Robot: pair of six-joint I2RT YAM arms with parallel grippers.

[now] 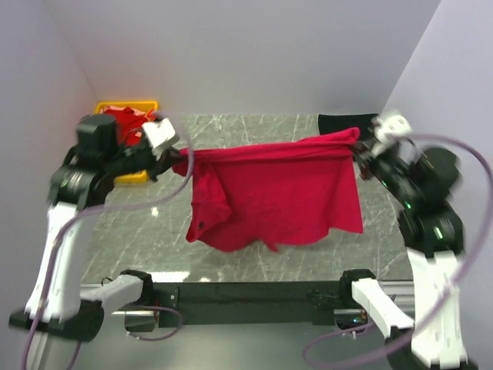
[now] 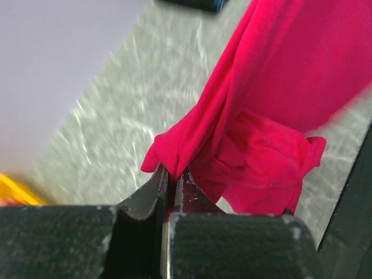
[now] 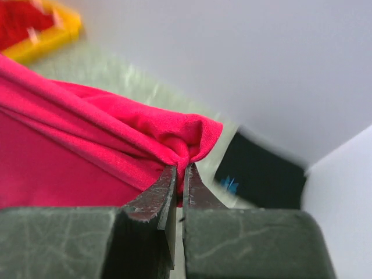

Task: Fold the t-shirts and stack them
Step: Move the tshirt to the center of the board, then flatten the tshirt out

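Top view: red t-shirt (image 1: 285,189) hung stretched between both arms, long axis left-right above the table (image 1: 123,231), body draping toward the near edge. Left wrist: left gripper (image 2: 173,171) pinched one top corner, cloth running away ahead. Right wrist: right gripper (image 3: 181,168) pinched the opposite corner, black t-shirt (image 3: 261,174) lying just beyond.

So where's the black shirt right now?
In the top view the black t-shirt lies at the far right corner of the table, just behind the right gripper that pinches the red t-shirt.
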